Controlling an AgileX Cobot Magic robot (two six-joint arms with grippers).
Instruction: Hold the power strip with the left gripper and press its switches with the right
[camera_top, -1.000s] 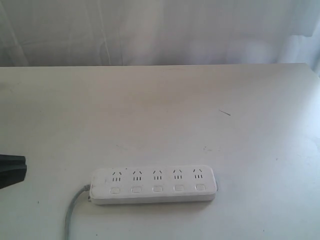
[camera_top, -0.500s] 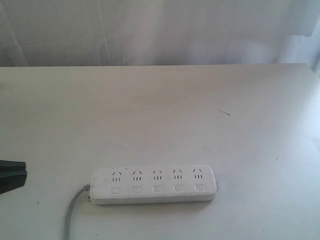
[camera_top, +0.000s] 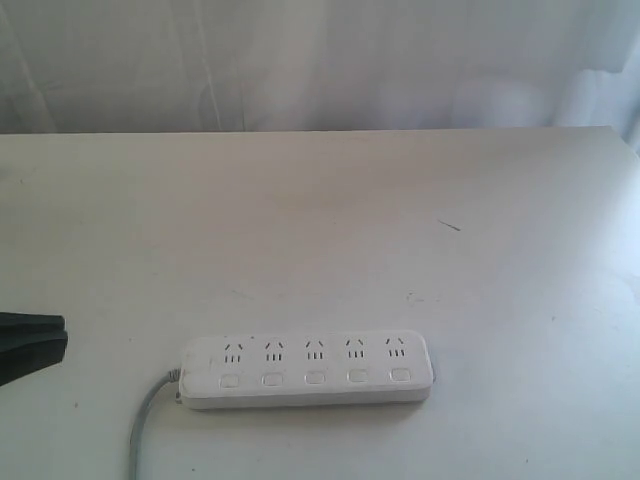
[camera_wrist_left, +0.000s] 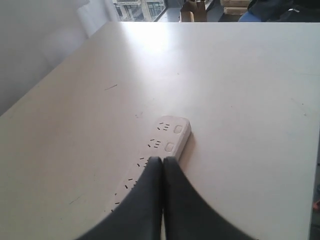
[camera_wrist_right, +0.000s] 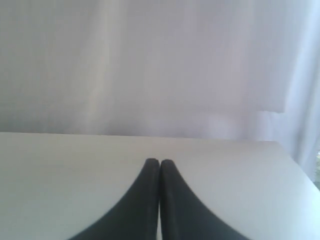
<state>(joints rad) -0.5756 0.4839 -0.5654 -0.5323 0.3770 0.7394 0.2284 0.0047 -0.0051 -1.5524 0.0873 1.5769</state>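
While the power strip (camera_top: 307, 370) lies flat on the table (camera_top: 320, 220), long axis crosswise, its cord (camera_top: 143, 415) end faces the nearer left gripper (camera_top: 58, 337), jaws pressed together, empty; the right gripper (camera_wrist_right: 159, 163) likewise.

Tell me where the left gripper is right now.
In the exterior view the left gripper pokes in at the left edge, jaws shut, short of the corded end of the power strip and not touching it.
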